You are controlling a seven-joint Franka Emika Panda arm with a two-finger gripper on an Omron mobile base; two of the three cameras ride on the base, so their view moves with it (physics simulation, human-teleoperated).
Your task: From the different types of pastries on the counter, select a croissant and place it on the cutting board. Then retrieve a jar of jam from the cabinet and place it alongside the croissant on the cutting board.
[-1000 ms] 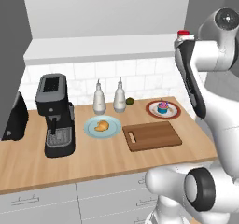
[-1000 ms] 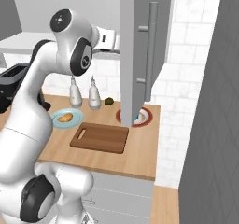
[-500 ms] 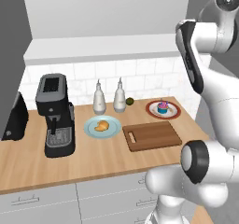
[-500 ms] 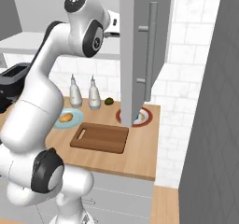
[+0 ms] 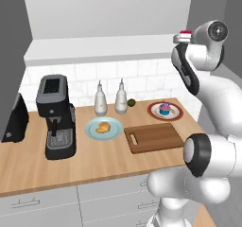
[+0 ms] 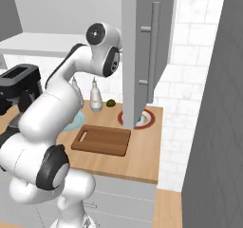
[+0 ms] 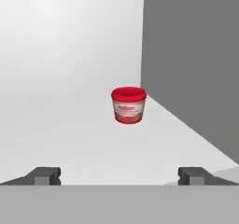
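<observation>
A red-topped jar of jam (image 7: 128, 105) stands on the pale shelf of the cabinet (image 7: 70, 139), next to its dark grey side panel. My gripper (image 7: 119, 176) is open and empty, its fingertips (image 7: 44, 174) wide apart and short of the jar. The jar's red top (image 5: 186, 32) peeks out beside my raised hand. Down on the counter (image 5: 28, 164), the golden croissant (image 5: 101, 127) lies on a light blue plate. The cupcake (image 5: 164, 109) sits on a red-rimmed plate. The dark brown cutting board (image 5: 153, 137) is bare, slot handle to the left.
The open cabinet door (image 6: 142, 56) with its long bar handle hangs right of my arm. A black coffee machine (image 5: 56, 117), two white bottles (image 5: 100, 100) and a lime (image 5: 131, 102) stand along the back of the counter.
My arm has swung up and turned at the cabinet's height, bringing the hand level with the shelf. Nothing on the counter has moved.
</observation>
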